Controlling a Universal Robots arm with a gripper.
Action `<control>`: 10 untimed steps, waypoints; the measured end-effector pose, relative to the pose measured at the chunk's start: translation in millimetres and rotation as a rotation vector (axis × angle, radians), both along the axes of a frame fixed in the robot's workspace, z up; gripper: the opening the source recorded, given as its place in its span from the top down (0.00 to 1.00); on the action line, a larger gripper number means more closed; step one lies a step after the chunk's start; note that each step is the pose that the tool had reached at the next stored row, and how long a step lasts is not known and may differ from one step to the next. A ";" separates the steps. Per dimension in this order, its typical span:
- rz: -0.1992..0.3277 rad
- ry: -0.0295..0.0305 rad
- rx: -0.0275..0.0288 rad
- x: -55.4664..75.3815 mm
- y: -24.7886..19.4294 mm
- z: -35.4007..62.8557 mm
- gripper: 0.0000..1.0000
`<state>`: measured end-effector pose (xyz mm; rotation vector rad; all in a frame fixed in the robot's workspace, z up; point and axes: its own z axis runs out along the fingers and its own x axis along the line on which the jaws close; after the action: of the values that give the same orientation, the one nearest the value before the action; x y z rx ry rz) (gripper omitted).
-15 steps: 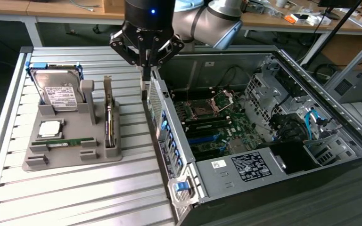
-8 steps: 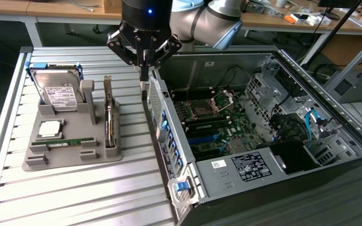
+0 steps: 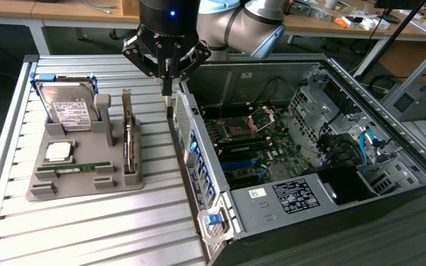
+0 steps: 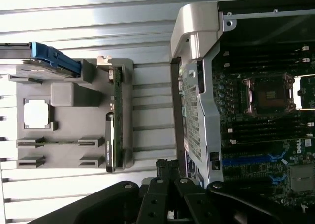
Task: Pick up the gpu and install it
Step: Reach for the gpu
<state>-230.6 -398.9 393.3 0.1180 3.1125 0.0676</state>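
Hard drive label (image 3: 70, 113): white with dark print; I could not read a word of it.
Power supply label (image 3: 296, 195): black with white print, too fine for me to read.
Case sticker (image 3: 257, 193): white, and I saw a small dark code mark but no legible text.
Motherboard lettering (image 4: 297, 144): white letters I took for DELL, though not with certainty.

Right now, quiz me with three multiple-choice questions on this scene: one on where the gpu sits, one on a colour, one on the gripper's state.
1. The gpu is: A) in the gray holder B) inside the computer case C) lifted in midair.
2. The hard drive's carrier is: A) red B) blue C) yellow.
3. The gripper is: A) open B) shut on the gpu C) shut and empty.
Answers: A, it stands on edge in the holder; B, blue shows at the drive's top; C, the fingers meet with nothing between them.
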 end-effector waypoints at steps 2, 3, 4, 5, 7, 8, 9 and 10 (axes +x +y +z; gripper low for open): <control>0.000 0.0000 0.0000 -1.1 0.0 0.0 0.89; 0.000 0.0000 -0.0001 -1.6 0.0 0.0 0.89; 0.000 0.0000 0.0000 -2.1 0.0 0.0 0.89; 0.000 0.0000 0.0000 -2.6 0.0 0.0 0.89; 0.000 0.0000 0.0000 -4.1 0.0 0.0 0.89; 0.000 0.0000 0.0000 -4.6 0.0 0.0 0.89; 0.000 0.0000 0.0000 -5.0 0.0 0.0 0.89; 0.000 0.0000 0.0000 -5.4 0.0 0.0 0.89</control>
<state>-235.9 -398.9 393.3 0.1179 3.1125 0.0676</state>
